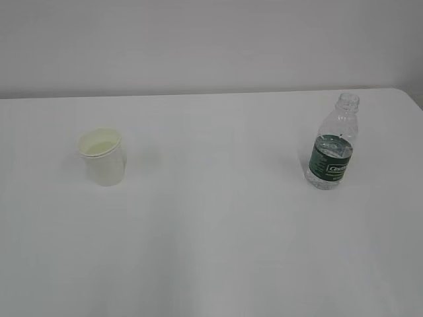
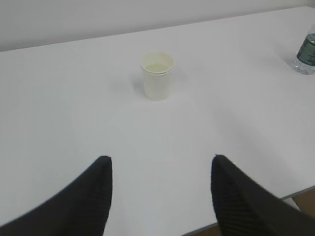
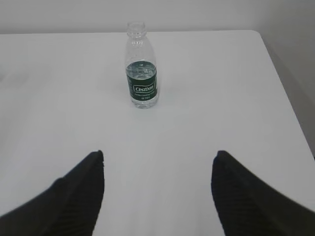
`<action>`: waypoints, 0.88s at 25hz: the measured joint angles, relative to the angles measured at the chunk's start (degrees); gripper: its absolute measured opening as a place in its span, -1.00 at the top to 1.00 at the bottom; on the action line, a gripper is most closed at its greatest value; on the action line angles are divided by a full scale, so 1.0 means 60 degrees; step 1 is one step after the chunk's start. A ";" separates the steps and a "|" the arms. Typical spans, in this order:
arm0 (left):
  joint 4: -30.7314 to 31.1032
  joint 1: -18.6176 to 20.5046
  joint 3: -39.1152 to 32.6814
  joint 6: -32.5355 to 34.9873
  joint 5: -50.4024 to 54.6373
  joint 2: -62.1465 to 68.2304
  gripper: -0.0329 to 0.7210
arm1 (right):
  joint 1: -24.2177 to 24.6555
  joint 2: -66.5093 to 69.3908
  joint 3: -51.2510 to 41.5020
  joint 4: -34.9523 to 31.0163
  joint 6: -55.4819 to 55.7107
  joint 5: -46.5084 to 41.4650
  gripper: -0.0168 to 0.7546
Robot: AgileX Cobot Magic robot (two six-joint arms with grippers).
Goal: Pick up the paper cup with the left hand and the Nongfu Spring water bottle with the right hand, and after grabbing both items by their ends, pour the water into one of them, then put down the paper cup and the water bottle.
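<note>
The white paper cup [image 1: 103, 156] stands upright on the left of the table, its cream inside showing; the left wrist view has the cup [image 2: 157, 76] well ahead of my left gripper [image 2: 161, 160], which is open with nothing between its black fingers. The C'estbon water bottle [image 1: 332, 143] stands upright and capless on the right, with water up to its dark green label. In the right wrist view the bottle [image 3: 141, 66] is far ahead of my right gripper [image 3: 158, 155], open and holding nothing. Neither arm shows in the exterior view.
The white table [image 1: 211, 238] ends at a pale wall at the back. Its right edge [image 3: 288, 93] runs well to the right of the bottle. The near edge [image 2: 295, 193] shows under the left gripper's right finger. The bottle's base [image 2: 307, 56] peeks in at the far right of the left wrist view.
</note>
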State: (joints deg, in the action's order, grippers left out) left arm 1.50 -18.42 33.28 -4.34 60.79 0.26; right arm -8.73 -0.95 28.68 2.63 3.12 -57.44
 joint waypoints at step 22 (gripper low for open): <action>-0.0320 0.0000 -0.0194 0.0000 0.0874 0.0000 -0.26 | 0.0000 0.0000 0.0077 0.0278 0.0000 -0.1610 -0.30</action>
State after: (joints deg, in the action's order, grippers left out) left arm -0.42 -18.42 32.12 -4.34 66.03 0.26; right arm -8.73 -0.95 29.15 4.30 3.12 -67.09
